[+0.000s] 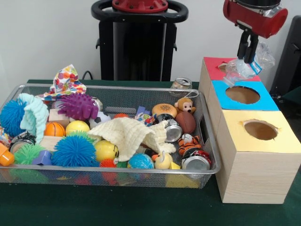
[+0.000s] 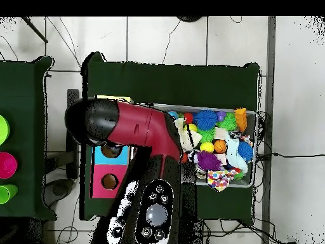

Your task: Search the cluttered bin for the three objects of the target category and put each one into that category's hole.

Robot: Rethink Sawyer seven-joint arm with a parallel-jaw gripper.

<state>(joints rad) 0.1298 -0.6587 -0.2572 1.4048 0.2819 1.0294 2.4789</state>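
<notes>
Reaching down from above over the middle of the wooden box (image 1: pixel 256 155), the red arm's gripper (image 1: pixel 245 60) pinches a crumpled clear plastic bottle (image 1: pixel 239 70) above the blue hole (image 1: pixel 242 94).

The hand (image 1: pixel 248 55) grips a crumpled clear plastic bottle (image 1: pixel 242 69) above the box's blue hole (image 1: pixel 242 94), beside a wire bin (image 1: pixel 205 123) crowded with toys.
</notes>
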